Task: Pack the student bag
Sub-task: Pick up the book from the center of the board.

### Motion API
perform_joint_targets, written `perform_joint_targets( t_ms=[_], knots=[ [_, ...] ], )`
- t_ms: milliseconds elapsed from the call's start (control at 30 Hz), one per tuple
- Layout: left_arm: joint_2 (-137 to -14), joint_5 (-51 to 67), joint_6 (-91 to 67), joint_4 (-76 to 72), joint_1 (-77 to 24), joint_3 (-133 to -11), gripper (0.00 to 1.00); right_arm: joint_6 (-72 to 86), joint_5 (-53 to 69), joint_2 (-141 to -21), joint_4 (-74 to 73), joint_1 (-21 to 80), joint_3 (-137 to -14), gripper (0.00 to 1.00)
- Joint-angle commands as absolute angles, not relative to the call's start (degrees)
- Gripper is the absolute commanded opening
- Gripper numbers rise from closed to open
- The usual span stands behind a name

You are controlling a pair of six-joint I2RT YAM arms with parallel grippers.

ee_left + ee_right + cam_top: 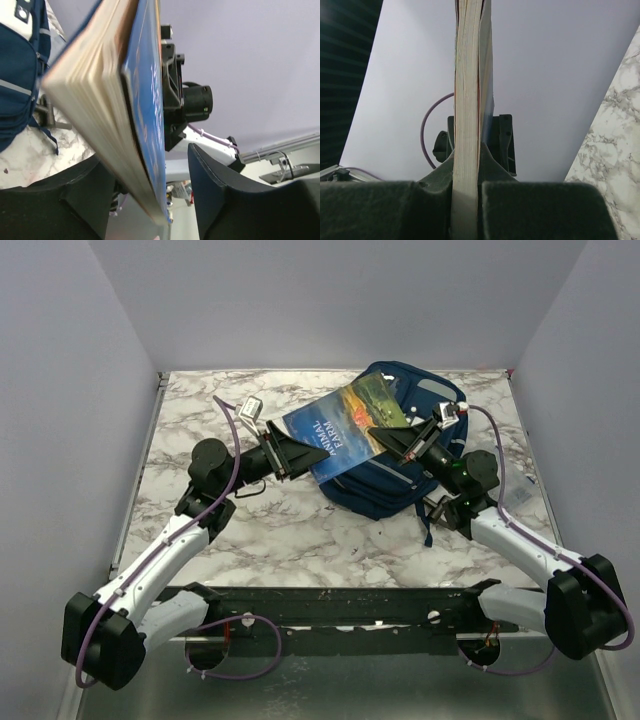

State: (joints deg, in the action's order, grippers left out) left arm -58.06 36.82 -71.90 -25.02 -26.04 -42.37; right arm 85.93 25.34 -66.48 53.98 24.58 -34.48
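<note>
A book [345, 420] with a blue cover and a landscape picture is held in the air over the navy student bag [400, 492], which lies at the back right of the marble table. My right gripper [392, 444] is shut on the book's right edge; the page block [467, 100] is clamped between its jaws [468, 157]. My left gripper [296, 456] is at the book's left edge, its jaws spread wide around the book [145, 100] with a gap to the right finger [220, 190]. The bag also shows at the left of the left wrist view [20, 75].
The marble table [250, 530] is enclosed by grey walls on three sides. A small pale tag [520, 496] lies near the table's right edge. A dark bar [330, 605] with both arm bases runs along the near edge.
</note>
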Motion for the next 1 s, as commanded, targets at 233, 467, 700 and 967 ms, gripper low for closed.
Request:
perform_joint_targets(
  t_ms=[233,467,700,967],
  knots=[
    [-58.9,28.7,-63.1,-25.1,-25.5,-45.0,0.00,72.6,26.8,-62.4,41.2,25.7,-34.6,0.32],
    [-48.1,19.9,-47.6,1.2,-18.1,-47.9,0.00,38.0,16.4,-60.4,0.4,25.6,-45.7,0.60],
    [-42.2,0.5,-33.5,24.6,-16.6,-53.9,0.00,15.2,10.0,-70.4,-18.9,27.1,-54.8,0.59],
    [-40.3,-1.5,-33.2,27.1,-16.7,-51.5,0.00,9.0,-3.9,-85.0,-26.7,39.1,-64.5,0.55]
  ],
)
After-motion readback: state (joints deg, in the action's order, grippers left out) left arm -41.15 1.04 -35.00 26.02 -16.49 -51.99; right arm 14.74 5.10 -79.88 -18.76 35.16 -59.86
